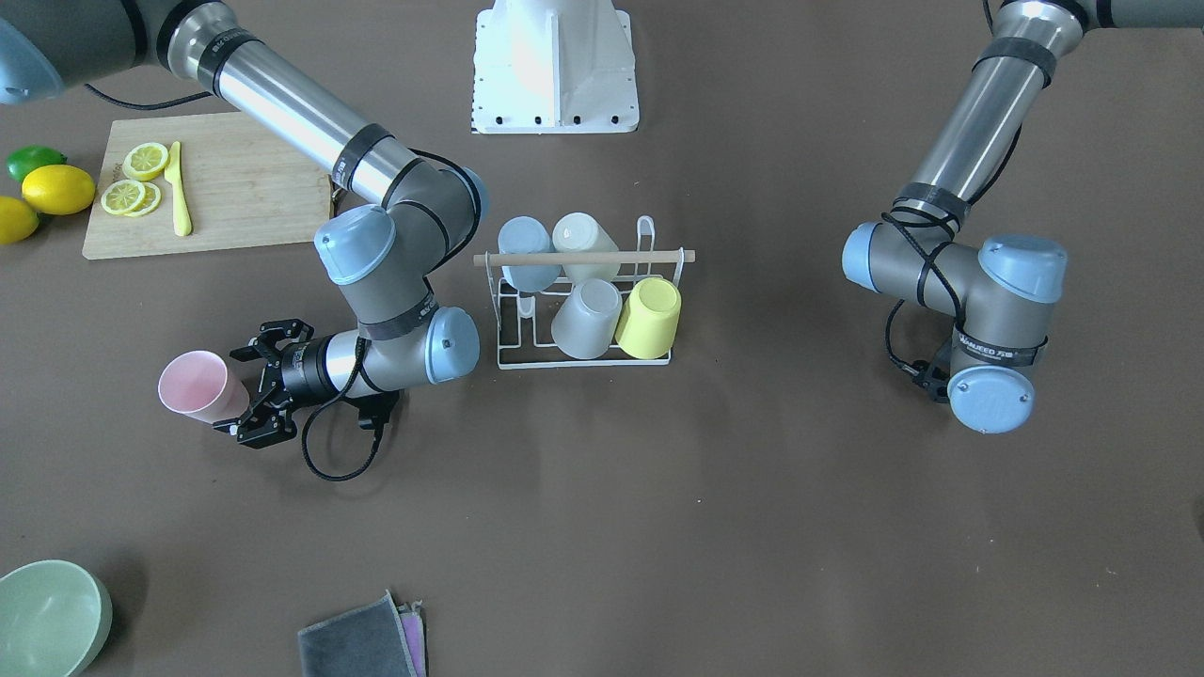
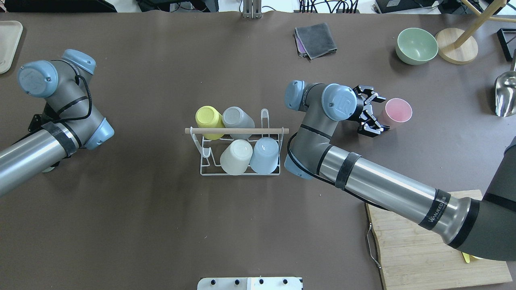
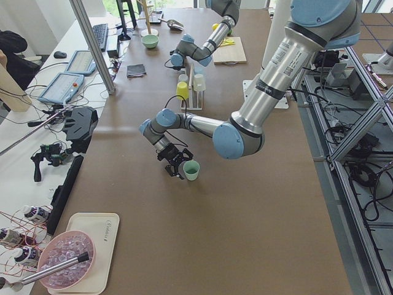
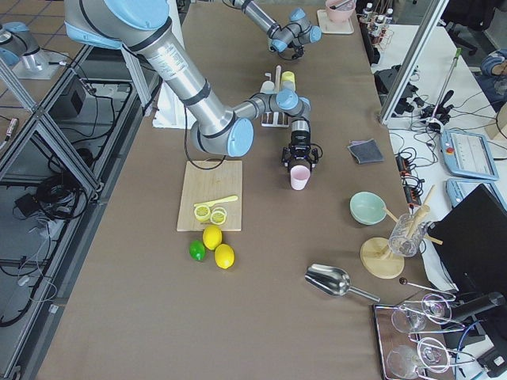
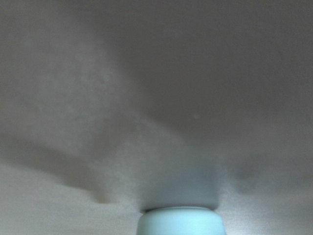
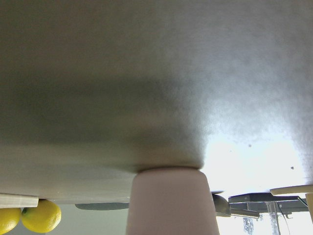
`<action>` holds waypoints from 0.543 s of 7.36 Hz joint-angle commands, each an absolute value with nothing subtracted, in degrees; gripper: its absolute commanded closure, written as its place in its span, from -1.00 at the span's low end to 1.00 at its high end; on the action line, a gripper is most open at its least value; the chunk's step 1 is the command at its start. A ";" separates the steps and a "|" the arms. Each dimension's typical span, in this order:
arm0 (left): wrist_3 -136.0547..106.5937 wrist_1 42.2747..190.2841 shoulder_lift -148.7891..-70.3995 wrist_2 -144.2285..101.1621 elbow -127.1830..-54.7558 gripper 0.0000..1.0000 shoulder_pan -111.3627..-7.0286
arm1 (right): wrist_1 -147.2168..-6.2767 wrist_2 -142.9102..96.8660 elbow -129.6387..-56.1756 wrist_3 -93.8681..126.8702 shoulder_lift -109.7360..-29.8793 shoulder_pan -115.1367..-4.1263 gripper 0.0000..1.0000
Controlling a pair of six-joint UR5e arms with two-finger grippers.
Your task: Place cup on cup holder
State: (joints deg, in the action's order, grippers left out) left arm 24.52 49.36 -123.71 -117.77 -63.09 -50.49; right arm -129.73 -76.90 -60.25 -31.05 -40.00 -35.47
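A pink cup stands upright on the brown table; it also shows in the overhead view and the right wrist view. My right gripper lies level at its lower part, open, one finger on each side. The white wire cup holder with its wooden rod stands mid-table and carries a blue-grey cup, a cream one, a pale grey one and a yellow one. My left gripper is beside a pale green cup; it is open.
A cutting board with lemon slices and a yellow knife, lemons, a green bowl and a grey cloth lie around the right arm. A metal scoop and a wooden stand sit beyond the pink cup.
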 commanded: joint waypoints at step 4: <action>24.52 49.04 -123.57 -117.07 -63.10 -0.93 -50.36 | -129.73 -76.90 -61.34 -31.46 -41.48 -35.60 -0.97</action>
